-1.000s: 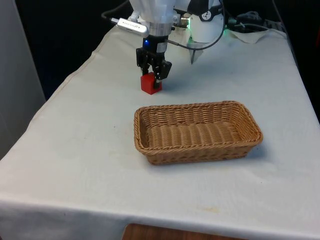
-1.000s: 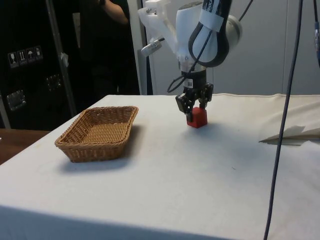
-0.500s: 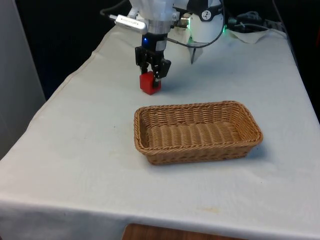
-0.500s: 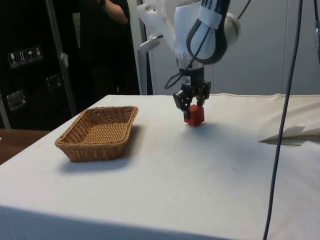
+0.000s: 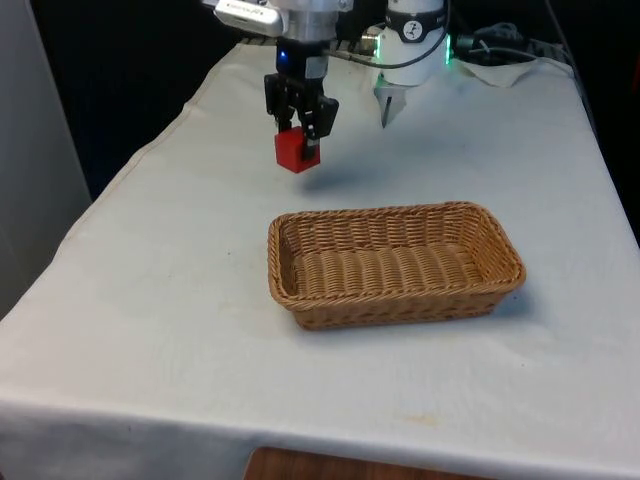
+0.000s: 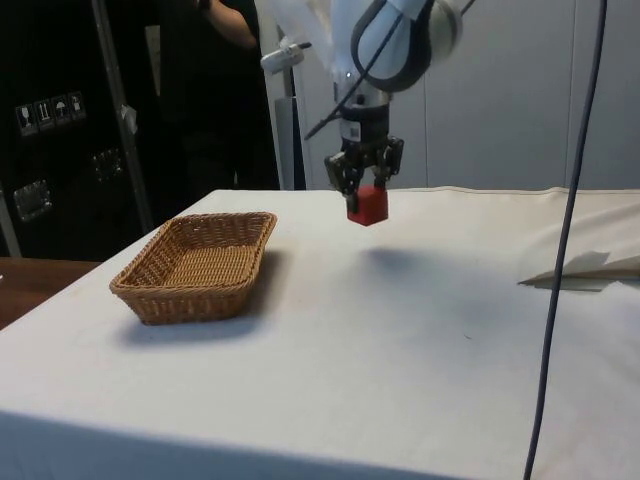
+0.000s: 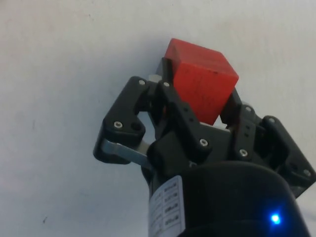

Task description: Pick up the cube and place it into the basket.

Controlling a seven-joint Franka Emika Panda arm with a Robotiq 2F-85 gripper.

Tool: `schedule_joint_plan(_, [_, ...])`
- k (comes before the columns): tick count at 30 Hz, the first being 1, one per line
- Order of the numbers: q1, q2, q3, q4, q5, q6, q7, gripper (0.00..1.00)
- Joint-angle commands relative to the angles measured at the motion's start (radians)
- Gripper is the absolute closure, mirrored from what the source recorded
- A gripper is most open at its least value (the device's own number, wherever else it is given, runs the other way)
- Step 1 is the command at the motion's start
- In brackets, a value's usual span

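Note:
A red cube (image 5: 296, 152) hangs in the air above the white cloth, with my black gripper (image 5: 298, 138) shut on it. In the side view the cube (image 6: 367, 205) is well clear of the table, and its shadow lies on the cloth below. The wrist view has the cube (image 7: 202, 85) pinched between the two fingers (image 7: 170, 98), the gripper (image 7: 197, 101) closed on its sides. The oblong wicker basket (image 5: 500, 268) sits on the cloth nearer the front edge, on the front view's right of the cube. In the side view the basket (image 6: 160, 298) lies apart from the gripper (image 6: 365, 193).
Crumpled white cloth and cables (image 5: 500, 52) lie at the far end of the table. A dark cable (image 6: 565, 240) hangs down at the side view's right. A person's arm (image 6: 225, 18) shows behind the table near dark cabinets.
The gripper has risen from the cloth with the red cube in it. In the side view it has also drifted slightly towards the basket.

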Motion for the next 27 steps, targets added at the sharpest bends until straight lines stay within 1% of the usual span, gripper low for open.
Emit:
schedule_joint_plan(1, [0.010,0.002,-0.009,0.019,-0.016,-0.019,0.023,0.97])
schedule_joint_plan(2, [0.011,0.001,-0.008,0.026,-0.016,-0.026,0.026,0.97])
schedule_joint_plan(3, [0.002,-0.002,0.002,0.015,0.000,-0.013,0.006,0.97])
schedule_joint_plan(4, [0.012,0.000,-0.007,0.034,-0.016,-0.034,0.029,0.97])
schedule_joint_plan(9, [0.018,-0.006,0.000,0.088,-0.015,-0.089,0.049,0.97])
schedule_joint_plan(10, [0.010,-0.007,0.006,0.072,0.000,-0.070,0.028,0.97])
schedule_joint_plan(11, [0.018,-0.006,0.000,0.088,-0.015,-0.089,0.049,0.97])
schedule_joint_plan(13, [0.020,-0.008,0.003,0.112,-0.013,-0.112,0.056,0.97])
schedule_joint_plan(18, [0.021,-0.007,0.014,0.161,-0.009,-0.157,0.072,0.97])
schedule_joint_plan(19, [0.016,-0.009,0.018,0.155,-0.001,-0.150,0.058,0.97])
schedule_joint_plan(20, [0.021,-0.006,0.015,0.168,-0.009,-0.163,0.074,0.97])
schedule_joint_plan(27, [0.021,0.005,0.027,0.222,-0.007,-0.204,0.090,0.97])
